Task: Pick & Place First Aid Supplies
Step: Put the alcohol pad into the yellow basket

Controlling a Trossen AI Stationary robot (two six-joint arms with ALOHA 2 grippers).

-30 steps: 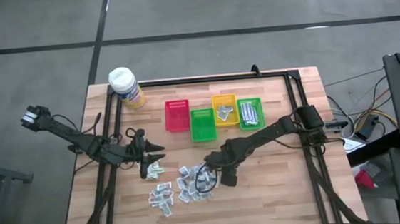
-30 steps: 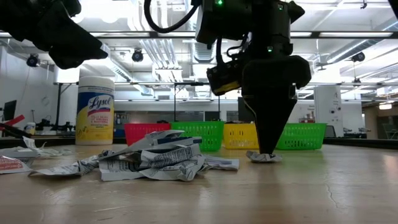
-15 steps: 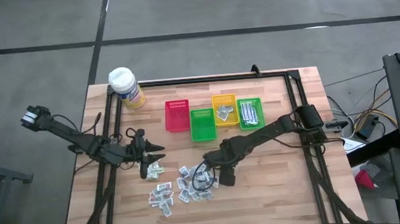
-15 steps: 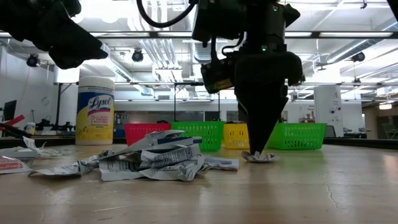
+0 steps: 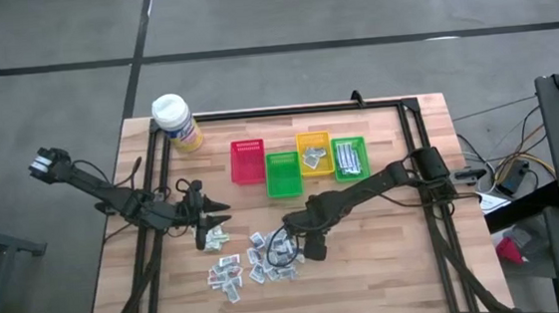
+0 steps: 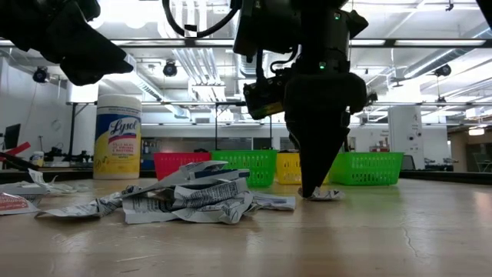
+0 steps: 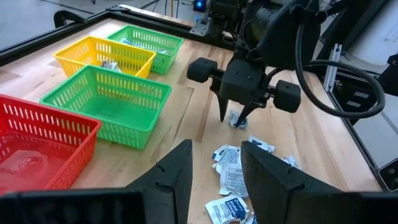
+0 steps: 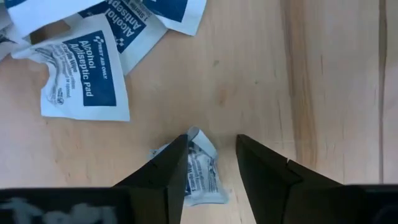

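Right gripper (image 8: 208, 165) fingers hide part of a crumpled packet (image 8: 200, 167) lying on the table (image 8: 323, 74); its print is unreadable. Bare wood lies around it, the packet pile (image 5: 253, 259) just beside. Jaws are open, straddling the packet, not clamped. Left gripper (image 7: 214, 171) hovers beyond the pile, jaws parted, holding nothing.
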